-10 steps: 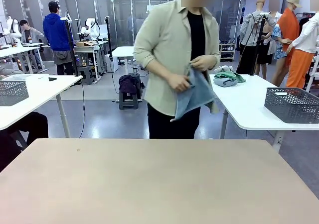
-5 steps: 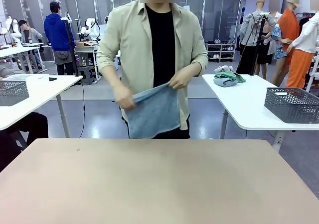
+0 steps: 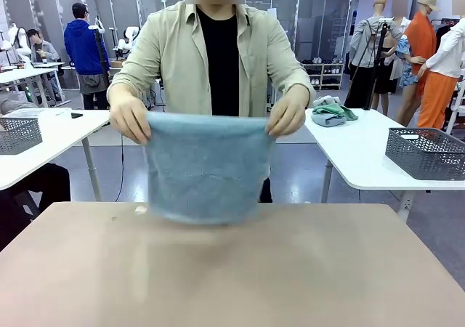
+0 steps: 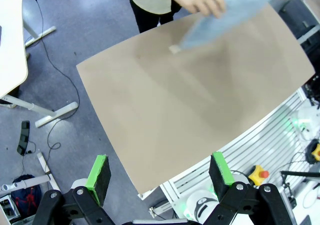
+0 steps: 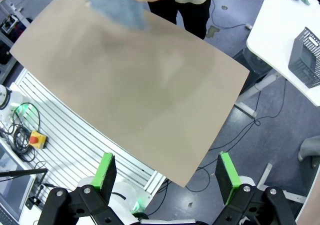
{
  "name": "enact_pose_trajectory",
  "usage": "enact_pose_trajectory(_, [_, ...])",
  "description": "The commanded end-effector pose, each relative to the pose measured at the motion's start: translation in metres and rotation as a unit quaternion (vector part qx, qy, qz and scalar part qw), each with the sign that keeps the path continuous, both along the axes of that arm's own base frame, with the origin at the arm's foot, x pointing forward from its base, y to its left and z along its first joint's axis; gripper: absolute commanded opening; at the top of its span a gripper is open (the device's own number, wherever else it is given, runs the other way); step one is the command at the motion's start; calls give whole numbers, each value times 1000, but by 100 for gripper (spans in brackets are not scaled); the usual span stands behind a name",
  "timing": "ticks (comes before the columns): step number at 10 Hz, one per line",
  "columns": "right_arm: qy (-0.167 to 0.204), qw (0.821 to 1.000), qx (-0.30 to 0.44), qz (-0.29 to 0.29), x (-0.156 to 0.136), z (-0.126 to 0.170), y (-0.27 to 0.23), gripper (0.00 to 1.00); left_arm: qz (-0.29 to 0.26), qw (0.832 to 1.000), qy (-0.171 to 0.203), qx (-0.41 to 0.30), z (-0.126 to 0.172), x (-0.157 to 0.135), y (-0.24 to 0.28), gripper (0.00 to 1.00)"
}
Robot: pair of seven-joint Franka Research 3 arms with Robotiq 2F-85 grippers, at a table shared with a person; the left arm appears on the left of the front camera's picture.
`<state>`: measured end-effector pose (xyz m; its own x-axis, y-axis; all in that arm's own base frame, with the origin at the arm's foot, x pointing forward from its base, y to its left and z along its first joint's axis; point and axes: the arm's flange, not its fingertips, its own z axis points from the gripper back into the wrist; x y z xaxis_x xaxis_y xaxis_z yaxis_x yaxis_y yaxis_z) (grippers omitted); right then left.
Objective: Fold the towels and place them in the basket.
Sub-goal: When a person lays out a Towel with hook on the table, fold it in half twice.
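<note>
My left hand [image 4: 159, 171], right hand [image 5: 165, 170] hanging released above worktop [image 4: 200, 110]; person [image 3: 218, 51] far ahead is holding blue towel [image 3: 205, 167] spread, probably for laying flat.

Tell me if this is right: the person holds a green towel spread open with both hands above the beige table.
One thing is wrong: the towel is blue-grey, not green, as the front view shows. The person does hold it spread open with both hands above the beige table.

A tan counter [image 3: 305, 269] spans the lower frame. One white counter [image 3: 51, 134] stands mid-left, another white counter [image 3: 356, 156] mid-right. A person in a blue hoodie [image 3: 81, 47] stands upper left.
</note>
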<state>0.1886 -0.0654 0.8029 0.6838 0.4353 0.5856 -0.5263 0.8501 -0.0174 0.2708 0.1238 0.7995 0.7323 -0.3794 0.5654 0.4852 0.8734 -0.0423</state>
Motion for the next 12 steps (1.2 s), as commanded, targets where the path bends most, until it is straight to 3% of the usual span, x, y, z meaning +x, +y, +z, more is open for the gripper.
enact_pose_trajectory(1, [0, 1000, 0, 0, 0, 0, 0, 100, -1, 1000, -1, 0, 0, -1, 0, 100])
enact_pose_trajectory(12, [0, 1000, 0, 0, 0, 0, 0, 100, -1, 1000, -1, 0, 0, -1, 0, 100])
